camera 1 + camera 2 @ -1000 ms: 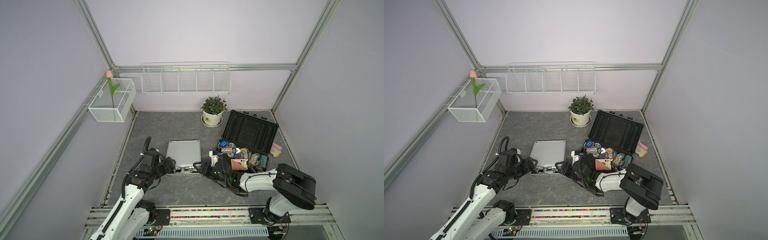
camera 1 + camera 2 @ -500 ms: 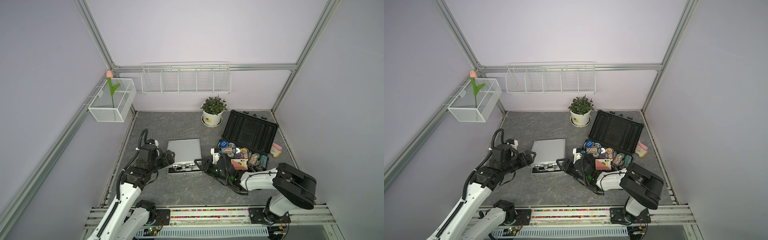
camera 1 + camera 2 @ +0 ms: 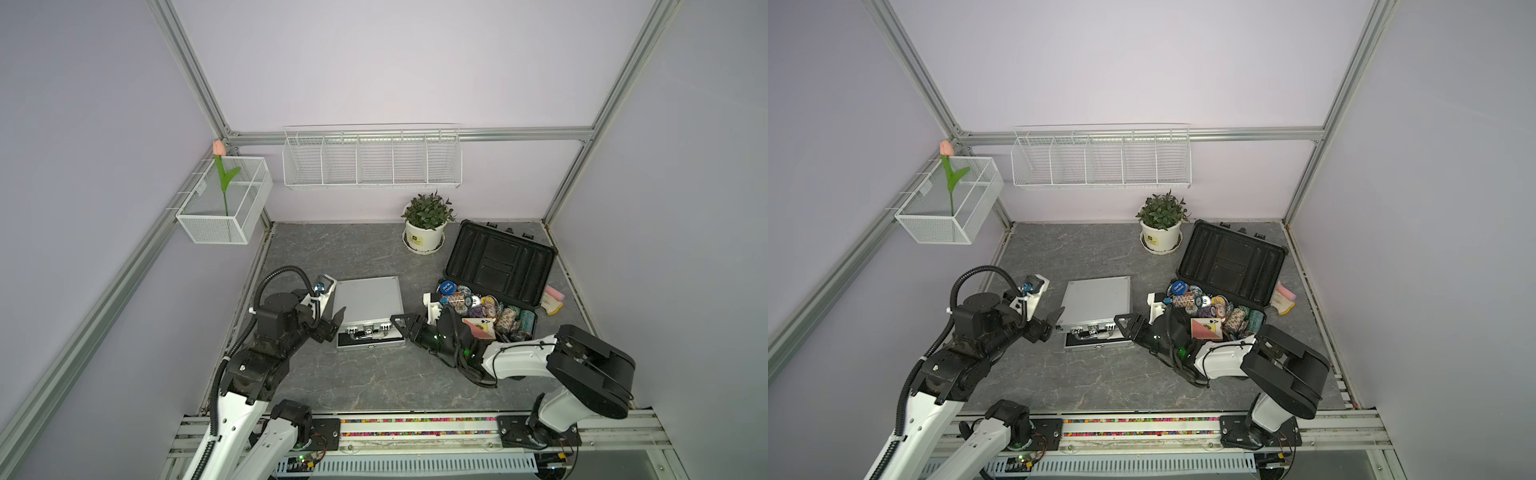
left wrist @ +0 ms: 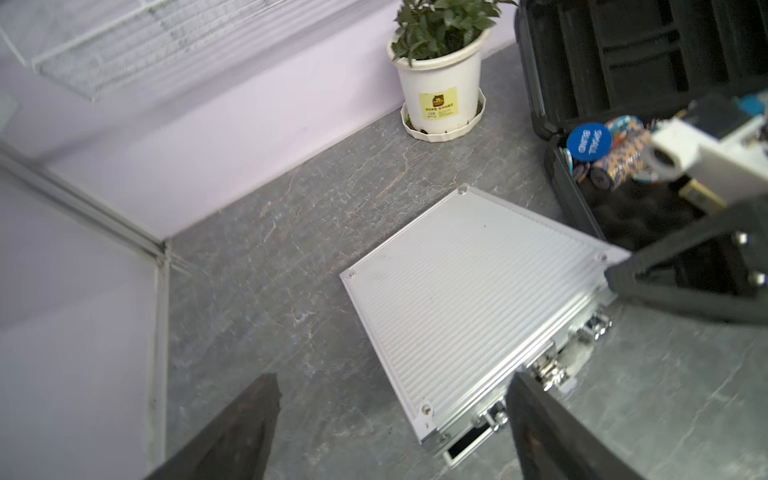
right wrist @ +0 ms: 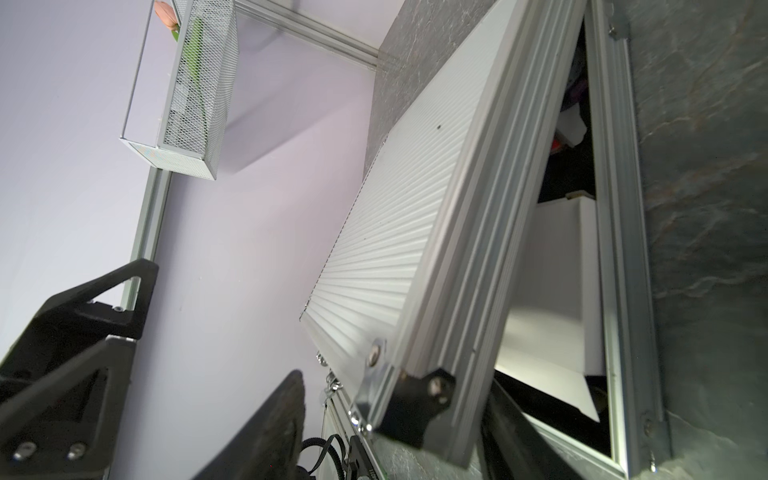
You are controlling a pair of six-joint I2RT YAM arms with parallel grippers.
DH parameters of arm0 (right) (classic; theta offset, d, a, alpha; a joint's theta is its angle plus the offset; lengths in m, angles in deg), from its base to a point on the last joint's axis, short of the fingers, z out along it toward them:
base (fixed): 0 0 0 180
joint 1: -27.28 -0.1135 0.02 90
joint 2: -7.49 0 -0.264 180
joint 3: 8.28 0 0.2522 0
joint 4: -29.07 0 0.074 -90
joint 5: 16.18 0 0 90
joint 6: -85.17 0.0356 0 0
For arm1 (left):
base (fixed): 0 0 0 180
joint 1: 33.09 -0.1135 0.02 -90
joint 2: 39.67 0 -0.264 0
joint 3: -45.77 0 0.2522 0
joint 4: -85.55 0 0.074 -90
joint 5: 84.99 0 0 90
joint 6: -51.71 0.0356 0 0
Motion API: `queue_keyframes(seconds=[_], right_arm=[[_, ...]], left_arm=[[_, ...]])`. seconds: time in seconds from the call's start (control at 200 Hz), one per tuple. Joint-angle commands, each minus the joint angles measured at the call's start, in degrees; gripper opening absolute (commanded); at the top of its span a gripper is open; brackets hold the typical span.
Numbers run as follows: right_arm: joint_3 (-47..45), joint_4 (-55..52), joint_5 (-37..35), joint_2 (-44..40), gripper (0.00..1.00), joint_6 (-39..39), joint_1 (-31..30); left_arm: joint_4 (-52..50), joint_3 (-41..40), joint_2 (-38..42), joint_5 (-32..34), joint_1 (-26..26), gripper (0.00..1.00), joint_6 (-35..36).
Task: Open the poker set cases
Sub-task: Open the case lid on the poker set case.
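The silver case (image 3: pixel 368 297), its lid merely propped on one finger of the half-spread right gripper (image 3: pixel 401 327) (clamping nothing, like the wide-spread left gripper (image 3: pixel 336 322)), could drop shut if that finger slips.

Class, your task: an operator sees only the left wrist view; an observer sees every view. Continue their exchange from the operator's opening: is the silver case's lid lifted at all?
Observer: Yes. In the right wrist view the silver case's lid stands raised off its base, a wedge-shaped gap between them.
Operator: Anything showing inside?
Observer: A white insert shows through that gap.
Operator: What in the black case is blocked from me?
Observer: In both top views, a playing card lies beside the chips.
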Motion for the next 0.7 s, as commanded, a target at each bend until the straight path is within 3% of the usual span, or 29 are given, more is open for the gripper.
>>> queue_keyframes(seconds=[0.0, 0.095, 0.17, 0.41, 0.695], right_arm=[[-0.7, 2.9, 0.5, -2.7, 0.65, -0.2, 0.9], [-1.0, 2.6, 1.0, -3.1, 0.65, -0.7, 1.4], [-1.1, 3.0, 1.7, -3.2, 0.65, -0.8, 2.0], [-1.1, 4.5, 3.3, -2.8, 0.65, -0.5, 3.3], [-1.7, 7.0, 4.1, -1.0, 0.65, 1.3, 3.9]], left_arm=[[-2.1, -3.7, 0.8, 0.2, 2.7, 0.88, 26.8], [-5.0, -7.0, 1.2, 1.3, 5.1, 0.88, 40.1], [-2.6, -10.3, 1.8, 2.9, 5.2, 0.88, 45.2], [13.9, -21.0, 5.1, 3.3, 5.2, 0.88, 49.5], [23.0, -22.8, -0.1, 3.3, 5.5, 0.84, 50.4]])
